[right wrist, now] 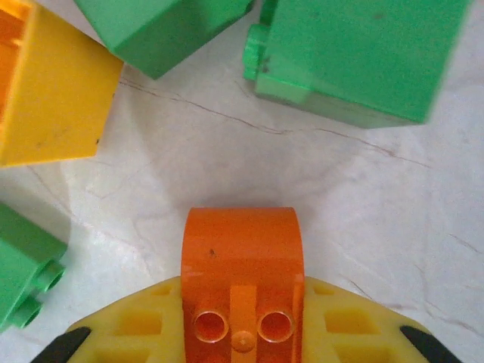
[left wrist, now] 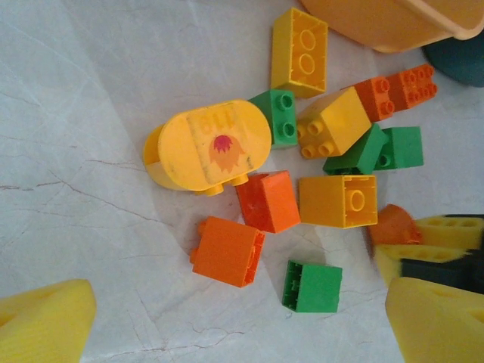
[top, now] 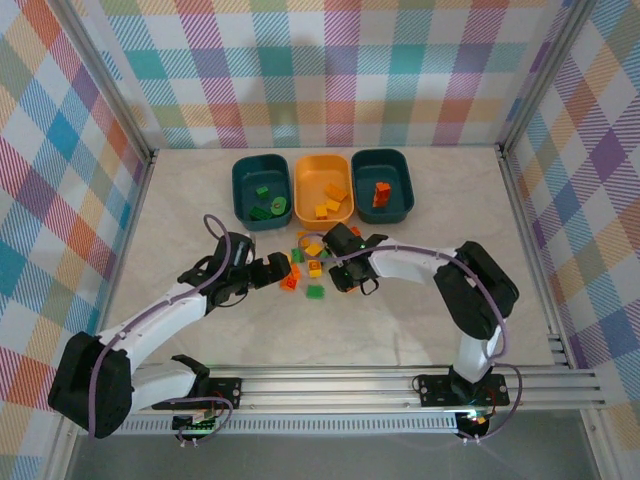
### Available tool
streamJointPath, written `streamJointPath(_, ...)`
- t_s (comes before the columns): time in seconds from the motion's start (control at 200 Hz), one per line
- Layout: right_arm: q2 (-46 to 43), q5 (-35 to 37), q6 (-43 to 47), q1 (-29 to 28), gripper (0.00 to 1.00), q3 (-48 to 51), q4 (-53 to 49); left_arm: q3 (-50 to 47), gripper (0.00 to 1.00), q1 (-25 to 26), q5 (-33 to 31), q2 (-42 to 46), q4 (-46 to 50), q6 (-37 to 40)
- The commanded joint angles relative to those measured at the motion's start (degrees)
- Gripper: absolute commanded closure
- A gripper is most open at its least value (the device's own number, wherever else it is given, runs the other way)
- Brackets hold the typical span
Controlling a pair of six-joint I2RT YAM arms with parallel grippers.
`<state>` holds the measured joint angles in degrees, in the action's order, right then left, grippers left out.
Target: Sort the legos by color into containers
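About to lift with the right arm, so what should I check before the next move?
1. Right gripper shut on the orange brick: ok.
2. Brick centred in that gripper: ok.
3. Nearest green brick apart from it: ok.
4. Left gripper open and empty: ok.
5. Right teal tub has orange inside, so colours match: ok.
6. Grip firm enough to lift: cannot tell.

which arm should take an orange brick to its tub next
Right: the right gripper is shut on an orange rounded brick, and the teal tub holding orange bricks sits on its side.
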<state>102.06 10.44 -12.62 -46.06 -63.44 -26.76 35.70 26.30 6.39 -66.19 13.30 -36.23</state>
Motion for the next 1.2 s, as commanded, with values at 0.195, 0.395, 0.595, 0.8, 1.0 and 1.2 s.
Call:
streamJointPath(0.195, -5.94, 1.56, -0.36, 12.22, 0.79, -12.70, -1.93, 4.01, 0.08, 3.67, -2.08, -2.48, 3.05, 1.52)
streamJointPath(0.395, 7.28, -1.73, -1.14, 22.43, 0.79, -26.22, -4.32, 4.42, 0.08, 5.85, -3.20, -2.82, 5.91, 1.39)
streamJointPath(0.595, 15.30, -2.58, -1.59, 25.87, 0.79, -34.02, -6.47, 4.46, 0.08, 5.86, -4.62, -1.51, 8.72, 2.56)
streamJointPath(0.8, 20.65, -3.24, -1.46, 28.06, 0.77, -38.92, -6.48, 5.65, 0.08, 5.86, -3.95, -3.23, 7.61, 2.55)
streamJointPath(1.0, 25.35, -2.56, 0.12, 28.64, 0.70, -44.19, -8.27, 7.08, 0.08, 5.86, -3.84, -5.98, 7.36, 3.06)
streamJointPath(1.2, 26.41, -1.86, 1.44, 28.75, 0.50, -46.14, -8.27, 7.40, 0.07, 5.86, -3.28, -6.75, 7.17, 2.78)
